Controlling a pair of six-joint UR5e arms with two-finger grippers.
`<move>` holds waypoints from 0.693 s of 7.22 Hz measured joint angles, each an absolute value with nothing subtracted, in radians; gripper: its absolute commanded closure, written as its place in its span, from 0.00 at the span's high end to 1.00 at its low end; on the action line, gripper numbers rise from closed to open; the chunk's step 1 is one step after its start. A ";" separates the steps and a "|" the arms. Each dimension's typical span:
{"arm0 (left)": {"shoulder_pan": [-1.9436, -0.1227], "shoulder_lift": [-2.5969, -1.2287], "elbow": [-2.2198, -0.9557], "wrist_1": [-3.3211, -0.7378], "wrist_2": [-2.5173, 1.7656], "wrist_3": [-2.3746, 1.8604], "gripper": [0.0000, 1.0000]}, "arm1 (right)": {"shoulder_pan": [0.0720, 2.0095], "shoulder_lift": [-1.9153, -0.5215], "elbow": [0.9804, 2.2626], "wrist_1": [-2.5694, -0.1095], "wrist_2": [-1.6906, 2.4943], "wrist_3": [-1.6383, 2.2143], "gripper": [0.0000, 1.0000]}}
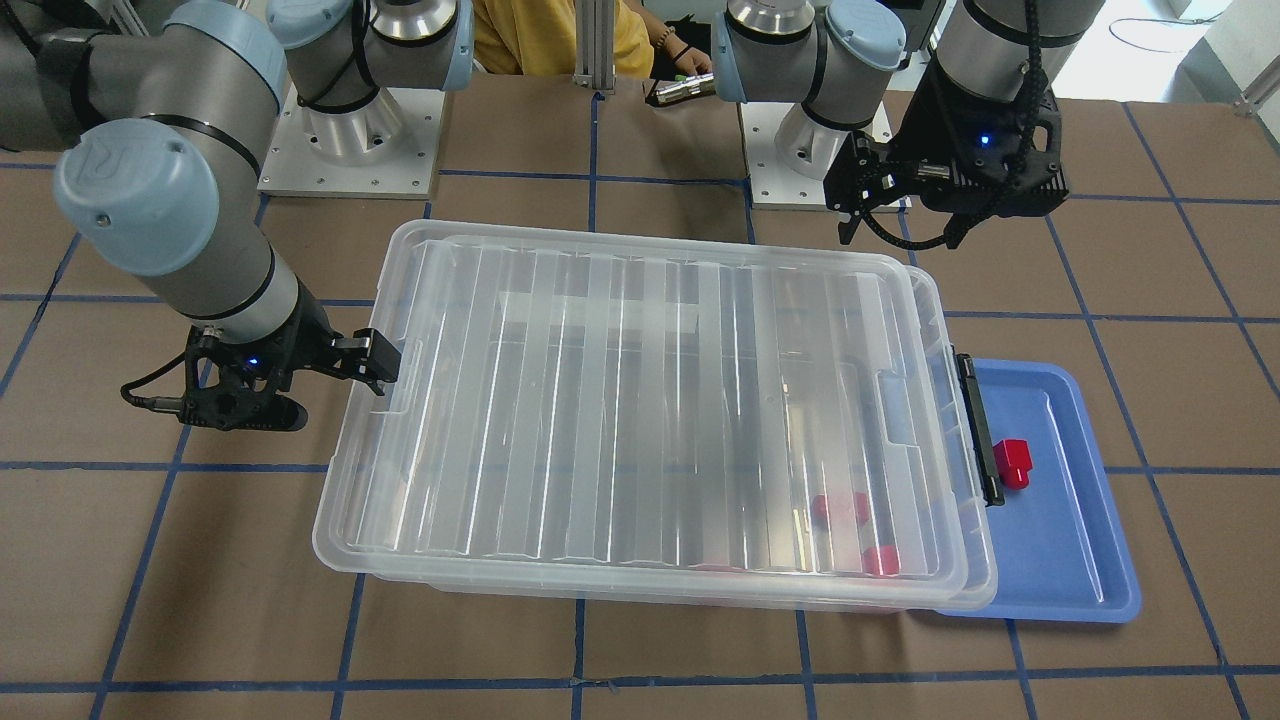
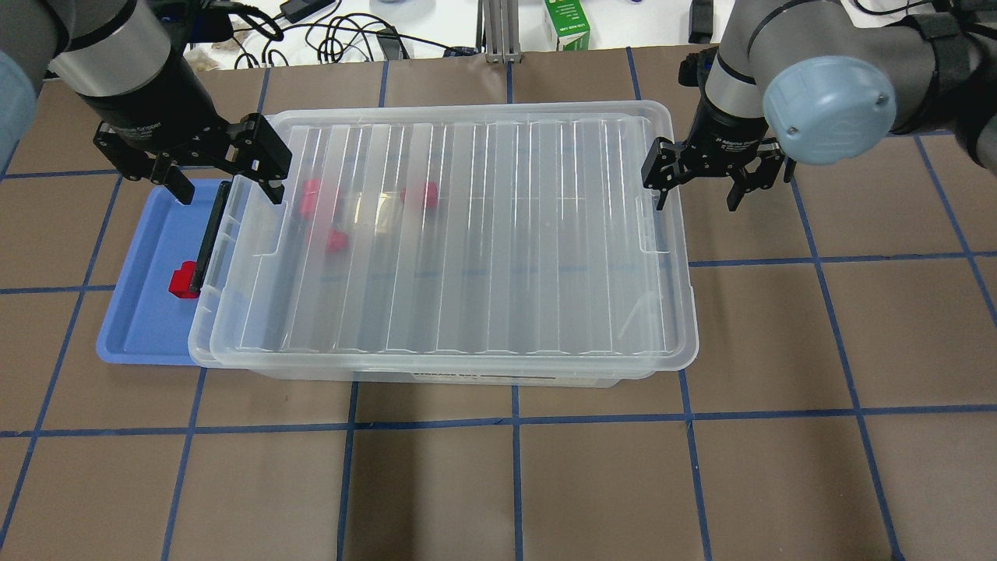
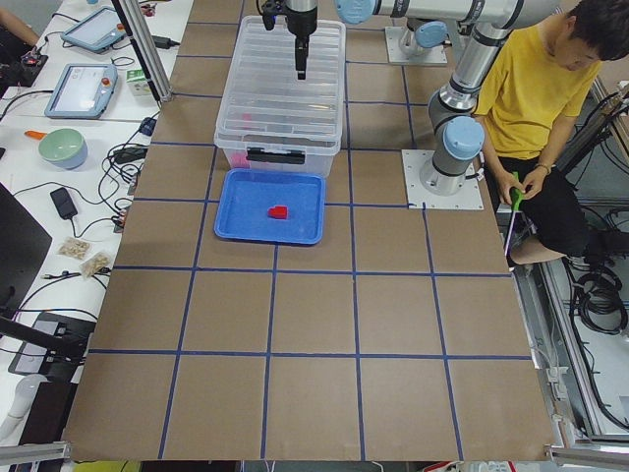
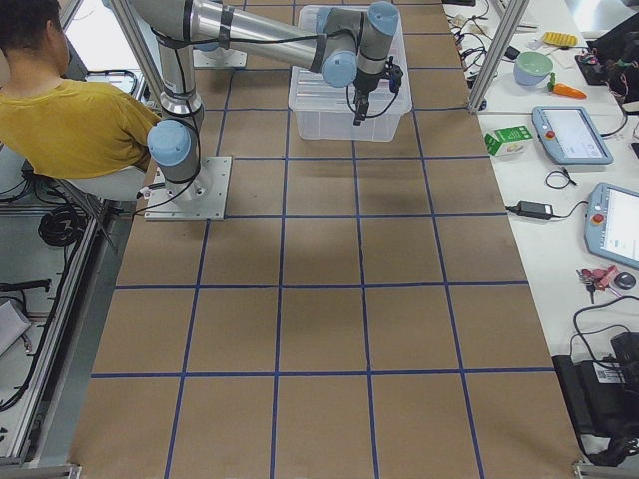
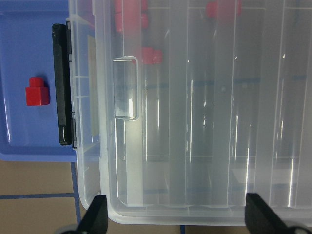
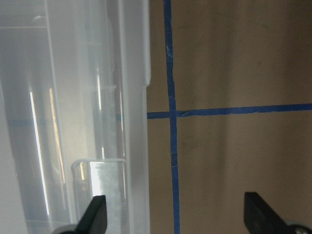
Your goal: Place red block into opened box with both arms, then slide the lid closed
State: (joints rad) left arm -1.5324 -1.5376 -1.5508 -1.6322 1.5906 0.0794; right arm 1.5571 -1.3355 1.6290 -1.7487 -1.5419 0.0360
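**Red blocks under a nearly shut lid**

Several red blocks (image 2: 336,240) lie inside the box (image 2: 506,378), seen through the lid (image 2: 483,234), near the black latch (image 2: 212,234). One more red block (image 2: 184,280) sits on the blue tray (image 2: 140,312). The lid leaves a narrow strip uncovered at the latch end. The left hand (image 2: 227,187) hovers there, spread wide. The right hand (image 2: 697,199), also wide, straddles the lid's opposite edge.

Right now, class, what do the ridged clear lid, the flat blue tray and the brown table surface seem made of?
Ridged clear lid: likely glossy transparent plastic; red blocks show through, ridges glint.
Flat blue tray: probably smooth moulded plastic, slight sheen.
Brown table surface: matt, perhaps cardboard or paper; no glare.
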 measured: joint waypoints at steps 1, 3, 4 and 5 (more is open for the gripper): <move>-1.532 -1.537 -1.551 -1.633 1.591 0.080 1.00 | 1.557 -1.327 1.629 -1.749 -1.542 0.035 1.00; -1.532 -1.536 -1.551 -1.632 1.591 0.080 1.00 | 1.555 -1.316 1.629 -1.750 -1.547 0.033 1.00; -1.532 -1.536 -1.550 -1.631 1.591 0.080 1.00 | 1.551 -1.311 1.629 -1.751 -1.552 0.027 1.00; -1.532 -1.536 -1.550 -1.631 1.591 0.080 1.00 | 1.549 -1.307 1.628 -1.752 -1.557 0.017 1.00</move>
